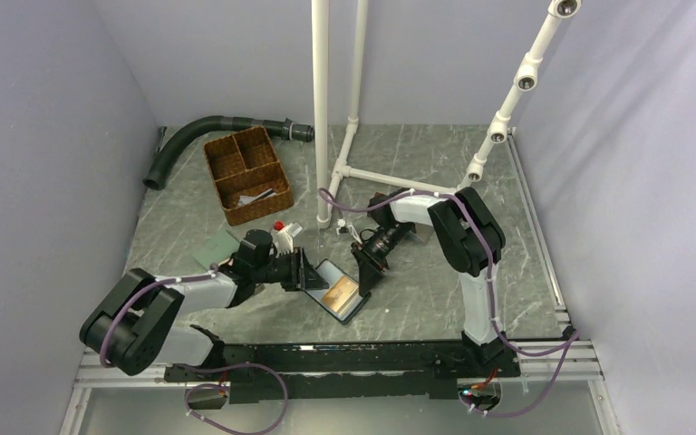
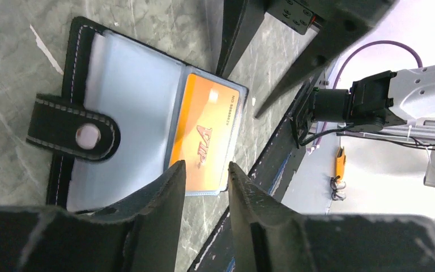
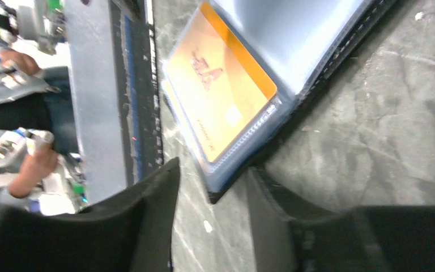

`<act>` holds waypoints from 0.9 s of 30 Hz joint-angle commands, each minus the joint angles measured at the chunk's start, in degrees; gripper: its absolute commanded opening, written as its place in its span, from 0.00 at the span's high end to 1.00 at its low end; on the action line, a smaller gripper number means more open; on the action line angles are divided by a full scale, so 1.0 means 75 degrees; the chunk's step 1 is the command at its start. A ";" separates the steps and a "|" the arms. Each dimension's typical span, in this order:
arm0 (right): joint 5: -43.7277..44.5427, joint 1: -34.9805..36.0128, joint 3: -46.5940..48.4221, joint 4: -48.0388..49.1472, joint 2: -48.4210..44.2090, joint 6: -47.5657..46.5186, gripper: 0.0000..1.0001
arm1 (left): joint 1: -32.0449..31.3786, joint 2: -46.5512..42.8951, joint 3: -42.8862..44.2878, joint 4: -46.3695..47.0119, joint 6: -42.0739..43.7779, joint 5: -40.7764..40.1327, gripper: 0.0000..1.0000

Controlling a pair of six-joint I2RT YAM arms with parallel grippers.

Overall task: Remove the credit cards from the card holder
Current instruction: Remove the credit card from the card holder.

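Left wrist view: card holder point(image 2: 130, 96) lying open on bench point(image 2: 5, 51), orange-yellow card point(image 2: 204, 133) sitting in its sleeve. Left pincer point(image 2: 207, 181) hovering released at the card's edge; right pincer point(image 3: 212, 187) gaping, straddling the holder's corner. Extraction apparently just starting, calling next for pinching the card's edge.

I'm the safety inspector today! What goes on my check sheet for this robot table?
Surface: grey marbled table, a few white specks.
Job's things: card holder lies open flat; orange card sits in its clear sleeve; no other card seen.
Clutter: wicker basket, grey hose, green wallet, red-capped bottle.
Hands: left hand open at the holder's edge by the orange card; right hand open, straddling the holder's corner.
Cables: purple cables along both arms.
Surroundings: plain lilac walls, white pipe frame.
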 commanded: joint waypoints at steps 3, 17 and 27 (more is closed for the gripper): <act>0.0976 -0.0518 -0.0525 0.0936 -0.0892 0.0644 0.41 | -0.0104 0.0192 0.0510 -0.0074 0.0295 -0.0026 0.58; 0.0843 0.0112 -0.1944 0.1618 -0.3539 -0.1796 0.61 | -0.0128 0.0837 0.1267 -0.1017 0.0396 0.0100 0.50; 0.2976 0.2006 -0.2132 0.3103 -0.3398 -0.1737 0.82 | -0.0128 0.1732 0.2109 -0.2424 0.0598 0.0151 0.50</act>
